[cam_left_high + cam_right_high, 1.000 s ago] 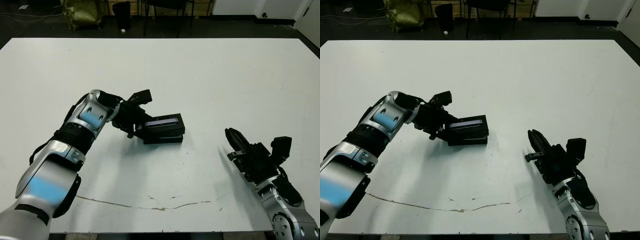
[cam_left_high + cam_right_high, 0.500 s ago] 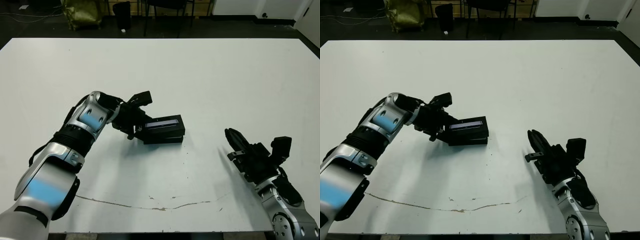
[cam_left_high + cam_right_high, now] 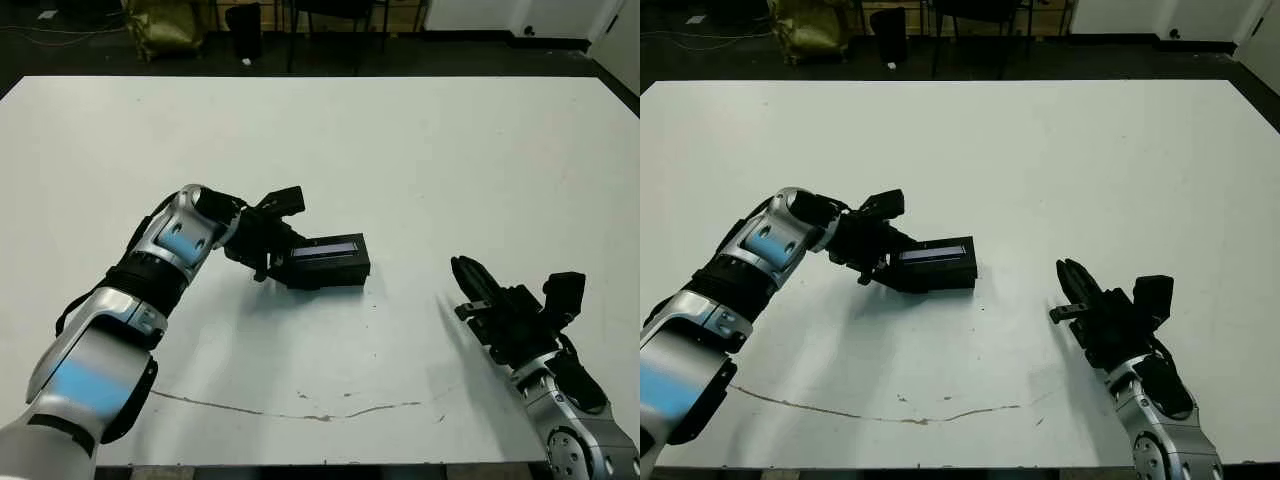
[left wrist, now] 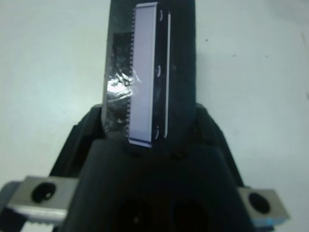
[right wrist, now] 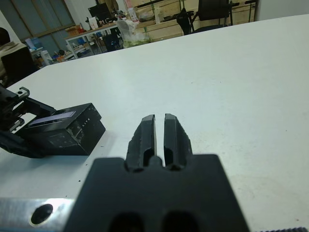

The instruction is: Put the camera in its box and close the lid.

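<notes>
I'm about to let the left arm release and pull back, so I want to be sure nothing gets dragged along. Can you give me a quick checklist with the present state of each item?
1. Lid down on the box: ok, it looks level, with no gap showing along the near side.
2. Camera inside the box: cannot tell, the lid hides it; none lies on the table.
3. Left gripper free of the box: not ok, it is shut on the lid's end.
4. Right gripper out of the way: ok, shut, empty, well apart from the box.
5. Box flat on the table: ok.
</notes>
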Controlling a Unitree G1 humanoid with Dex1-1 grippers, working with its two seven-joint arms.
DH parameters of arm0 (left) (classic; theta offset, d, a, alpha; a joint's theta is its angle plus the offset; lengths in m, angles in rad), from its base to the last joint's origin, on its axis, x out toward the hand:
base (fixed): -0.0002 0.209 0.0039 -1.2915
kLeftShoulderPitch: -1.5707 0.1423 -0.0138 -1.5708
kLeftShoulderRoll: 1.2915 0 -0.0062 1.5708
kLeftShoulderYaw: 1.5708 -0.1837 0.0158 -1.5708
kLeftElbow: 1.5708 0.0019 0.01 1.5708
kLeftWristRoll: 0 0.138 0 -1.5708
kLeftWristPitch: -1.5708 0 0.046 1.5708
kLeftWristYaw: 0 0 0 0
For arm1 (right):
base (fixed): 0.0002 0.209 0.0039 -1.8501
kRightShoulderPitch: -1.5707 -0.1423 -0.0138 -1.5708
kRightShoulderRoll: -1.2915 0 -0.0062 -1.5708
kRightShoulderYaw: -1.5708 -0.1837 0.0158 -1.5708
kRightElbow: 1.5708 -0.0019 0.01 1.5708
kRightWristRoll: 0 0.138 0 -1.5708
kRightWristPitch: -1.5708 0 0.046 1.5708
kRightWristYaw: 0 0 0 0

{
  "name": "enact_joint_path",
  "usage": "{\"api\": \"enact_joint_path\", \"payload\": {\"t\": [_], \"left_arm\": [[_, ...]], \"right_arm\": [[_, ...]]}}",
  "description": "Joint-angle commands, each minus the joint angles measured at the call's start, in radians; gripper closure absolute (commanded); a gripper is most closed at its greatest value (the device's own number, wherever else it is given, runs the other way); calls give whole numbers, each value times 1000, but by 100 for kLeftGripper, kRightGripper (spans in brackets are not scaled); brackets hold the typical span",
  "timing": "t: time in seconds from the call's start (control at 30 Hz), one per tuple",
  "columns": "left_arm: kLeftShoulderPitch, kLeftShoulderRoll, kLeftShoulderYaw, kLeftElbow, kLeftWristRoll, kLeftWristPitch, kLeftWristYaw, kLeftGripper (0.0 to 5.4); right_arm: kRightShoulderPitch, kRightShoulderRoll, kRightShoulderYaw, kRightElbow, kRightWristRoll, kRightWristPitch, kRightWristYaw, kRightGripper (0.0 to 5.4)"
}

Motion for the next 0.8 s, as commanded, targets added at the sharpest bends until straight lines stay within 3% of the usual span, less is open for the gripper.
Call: {"api": "enact_joint_path", "payload": {"t": [0.03, 0.4, 0.57, 0.63, 0.8], "left_arm": [[28, 16, -10, 3, 18, 5, 13, 282], [42, 11, -32, 12, 35, -8, 25, 282], [39, 1, -44, 23, 46, -36, 34, 282], [34, -10, -47, 28, 49, -7, 44, 282], [24, -25, -79, 26, 74, -26, 61, 282]], "right_arm": [[12, -2, -2, 24, -4, -2, 9, 540], [13, -12, 3, 12, -22, 12, -2, 540], [16, -3, 2, -36, -6, 74, -41, 540], [17, -9, 5, -28, -18, 46, -23, 540], [18, -4, 0, -33, -7, 64, -30, 540]]}}
